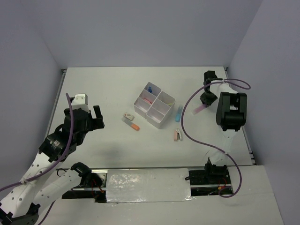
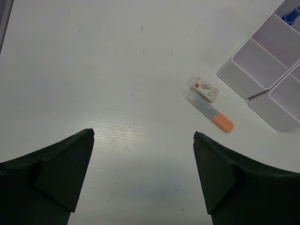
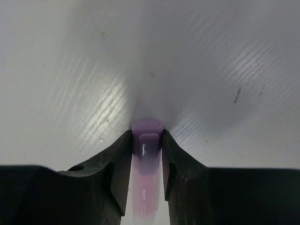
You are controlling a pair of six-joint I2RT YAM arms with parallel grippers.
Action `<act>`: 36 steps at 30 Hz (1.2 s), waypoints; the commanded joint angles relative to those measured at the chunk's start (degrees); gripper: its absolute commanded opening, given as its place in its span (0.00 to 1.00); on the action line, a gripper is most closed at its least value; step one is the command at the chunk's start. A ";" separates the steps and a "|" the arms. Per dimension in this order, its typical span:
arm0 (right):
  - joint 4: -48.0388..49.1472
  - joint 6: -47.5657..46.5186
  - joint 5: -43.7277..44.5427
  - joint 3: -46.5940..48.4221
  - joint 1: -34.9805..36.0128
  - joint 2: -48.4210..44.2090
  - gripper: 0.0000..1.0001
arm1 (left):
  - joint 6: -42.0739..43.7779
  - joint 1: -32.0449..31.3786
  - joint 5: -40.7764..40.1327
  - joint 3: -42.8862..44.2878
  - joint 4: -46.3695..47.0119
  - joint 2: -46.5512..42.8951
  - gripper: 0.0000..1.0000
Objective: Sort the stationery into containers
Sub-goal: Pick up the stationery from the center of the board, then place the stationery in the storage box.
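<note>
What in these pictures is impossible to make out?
Top view: contents of the white box, too small, walled off.
Left wrist view: box cut by right edge; white packet print too small.
Right wrist view: purple highlighter rear end, cut by bottom edge inside the right gripper.

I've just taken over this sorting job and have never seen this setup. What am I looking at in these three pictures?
Two robot arms are bolted at the near edge of the table. The overhead picture looks down from behind them; the other two come from a camera on each wrist. The left pincer is open and empty. The right pincer is closed on a purple highlighter. Mid-table stands a white box with six compartments, holding a blue-capped item and a pink item. Loose nearby: an orange highlighter, a small white packet, a blue highlighter and a pink stapler.
</note>
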 commanded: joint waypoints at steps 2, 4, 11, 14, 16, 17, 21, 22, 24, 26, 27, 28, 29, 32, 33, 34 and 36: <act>3.36 -2.50 -3.07 -4.18 0.23 -5.54 0.00 | 0.88 0.31 0.46 -0.22 2.32 -0.05 0.99; 6.09 -3.47 0.08 -7.17 1.28 -12.97 0.00 | 0.97 0.31 0.55 -0.22 2.33 0.22 0.99; 29.33 -17.87 13.88 -25.61 19.10 -44.55 0.00 | 0.97 0.48 0.37 -0.13 2.32 0.39 0.99; 47.28 -29.64 1.99 -36.08 25.18 -54.49 0.00 | 0.88 0.49 0.46 -0.13 2.41 0.39 0.99; 55.73 -38.31 -9.08 -38.20 27.55 -57.05 0.00 | 0.97 0.57 0.55 -0.13 2.33 0.65 0.99; 55.68 -40.55 -20.01 -36.55 27.91 -56.63 0.00 | 0.97 0.57 0.55 -0.22 2.32 0.74 0.99; 48.14 -54.67 -41.37 -26.72 29.50 -47.69 0.00 | 1.14 0.66 0.55 -0.22 2.41 0.92 0.99; 43.25 -56.63 -42.70 -22.17 30.11 -45.66 0.00 | 1.14 0.66 0.64 -0.13 2.33 0.75 0.99; 40.05 -60.32 -44.37 -18.36 30.12 -40.90 0.00 | 1.14 0.66 0.81 -0.30 2.50 0.74 0.99; 36.79 -62.88 -45.69 -14.66 30.38 -37.92 0.00 | 1.32 0.66 1.16 -0.30 2.59 0.66 0.99; 35.65 -63.76 -45.79 -13.78 30.55 -37.20 0.00 | 1.40 0.66 1.08 -0.31 2.59 0.74 0.99; 35.29 -64.38 -45.87 -12.64 30.47 -36.59 0.00 | 1.32 0.66 1.16 -0.31 2.68 0.83 0.99; 34.77 -65.87 -46.57 -12.19 30.47 -35.28 0.00 | 1.40 0.75 1.16 -0.31 2.59 0.83 0.99; 31.43 -67.28 -48.24 -10.26 30.64 -32.55 0.00 | 1.58 0.66 1.52 -0.31 2.76 0.92 0.99; 30.55 -67.55 -48.68 -10.08 30.73 -32.02 0.00 | 1.76 0.66 1.60 -0.22 2.76 0.83 0.99; 30.72 -67.64 -48.95 -10.78 30.90 -31.66 0.00 | 1.76 0.66 1.69 -0.30 2.85 0.92 0.99; 33.42 -66.94 -49.04 -13.58 31.17 -31.31 0.00 | 1.76 0.75 1.78 -0.31 2.94 0.83 0.99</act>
